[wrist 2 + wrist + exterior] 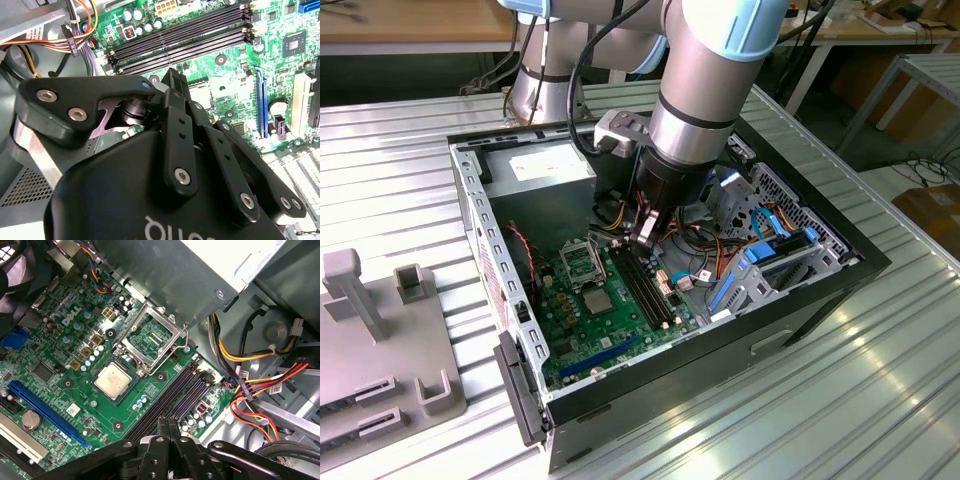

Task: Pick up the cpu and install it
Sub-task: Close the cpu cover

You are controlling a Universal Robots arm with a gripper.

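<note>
Pincer (pixel 167 427) was shut, held nothing, hung over long black slots (pixel 172 392). Cpu (pixel 598 300) lay in black seat, just below middle of exterior view, beside open metal flap (pixel 582 262). Risk: flap was not locked, so bump could shift cpu.

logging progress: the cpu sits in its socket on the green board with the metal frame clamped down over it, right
Not quite. The cpu sits in its socket on the green board, but the metal frame is swung open beside it, not clamped down, as the first wrist view shows.
</note>
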